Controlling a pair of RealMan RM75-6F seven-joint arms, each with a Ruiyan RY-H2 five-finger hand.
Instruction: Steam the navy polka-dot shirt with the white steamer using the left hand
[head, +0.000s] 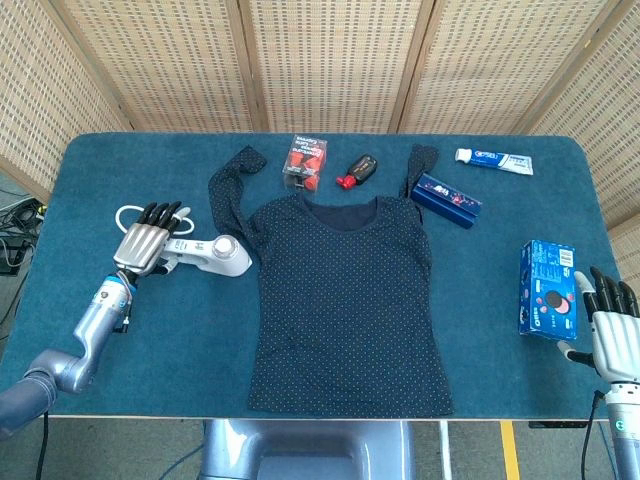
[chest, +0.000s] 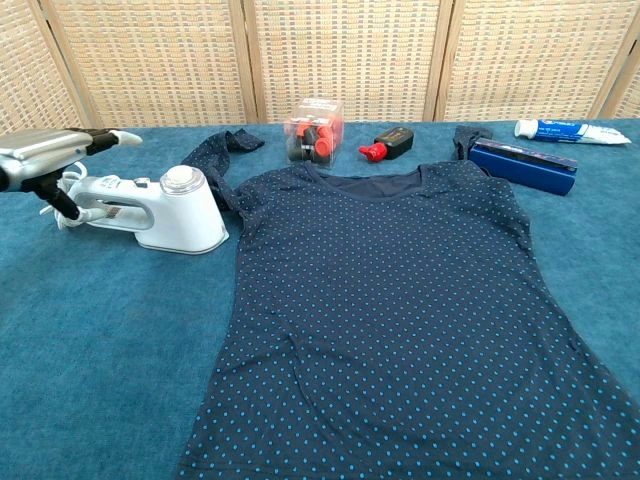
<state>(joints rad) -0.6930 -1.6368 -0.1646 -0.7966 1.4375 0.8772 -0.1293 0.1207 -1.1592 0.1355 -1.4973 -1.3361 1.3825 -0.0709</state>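
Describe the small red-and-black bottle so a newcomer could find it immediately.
Start at the navy polka-dot shirt spread mid-table and look just beyond its neckline. The small black bottle with a red cap lies on its side there, right of the clear box of red items.
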